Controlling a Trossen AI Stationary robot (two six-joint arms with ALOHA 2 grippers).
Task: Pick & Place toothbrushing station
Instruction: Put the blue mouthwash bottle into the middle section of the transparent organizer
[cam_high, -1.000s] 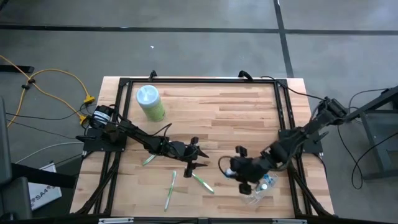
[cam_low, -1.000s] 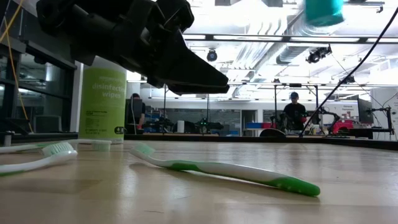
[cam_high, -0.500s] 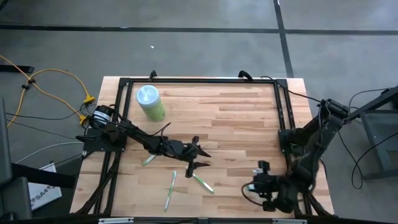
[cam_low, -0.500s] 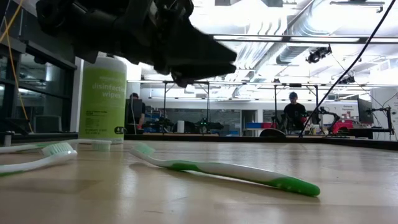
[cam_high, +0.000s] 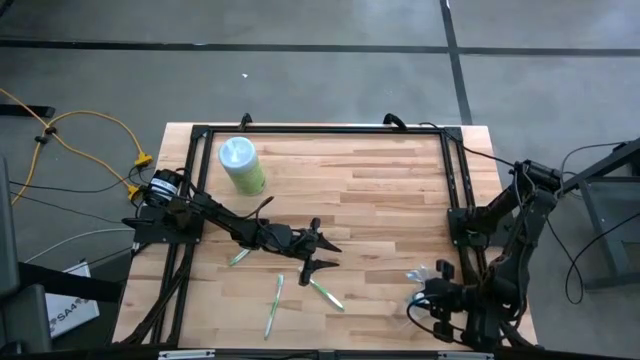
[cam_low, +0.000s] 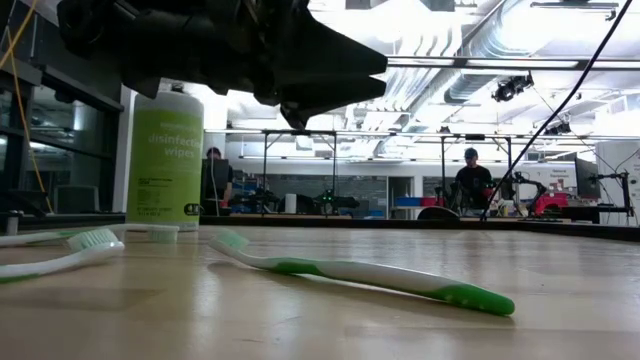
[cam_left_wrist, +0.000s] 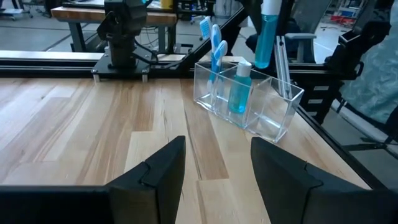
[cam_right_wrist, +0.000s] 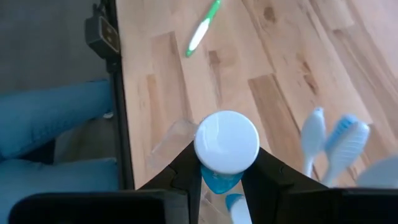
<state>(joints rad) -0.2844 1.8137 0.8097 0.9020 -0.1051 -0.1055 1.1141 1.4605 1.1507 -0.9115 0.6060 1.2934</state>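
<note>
A clear plastic holder (cam_left_wrist: 249, 99) stands on the table near its right edge and holds blue toothbrushes (cam_left_wrist: 211, 37) and a small blue bottle (cam_left_wrist: 239, 87). It also shows in the high view (cam_high: 422, 278). My right gripper (cam_high: 434, 298) is shut on a blue tube with a white cap (cam_right_wrist: 227, 142), just above the holder. My left gripper (cam_high: 315, 254) is open and empty, above the table's middle, over a green-and-white toothbrush (cam_high: 326, 293) that lies flat. Two more green toothbrushes (cam_high: 273, 305) (cam_high: 238, 257) lie flat to its left. My right gripper pinches the tube's blue body (cam_right_wrist: 217, 180) just under the white cap, between its two fingers (cam_right_wrist: 186, 168). The fingers come from above, pointing down. The tube hangs upright, cap up, clear of the table, its lower end (cam_left_wrist: 262, 61) over the holder's end compartment.
A pale-green wipes canister with a light-blue lid (cam_high: 241, 165) stands at the far left. The black frame rail (cam_high: 458, 200) runs along the right side, close to the holder. A person's blue-clad legs (cam_right_wrist: 56, 130) show beyond the table's edge. Bare wood lies across the table's middle and far right.
My right gripper has carried the blue tube from the near middle toward the table's right near corner and now holds it above the clear holder. My left gripper has stayed open over the green toothbrush, its fingers tipped up slightly.
</note>
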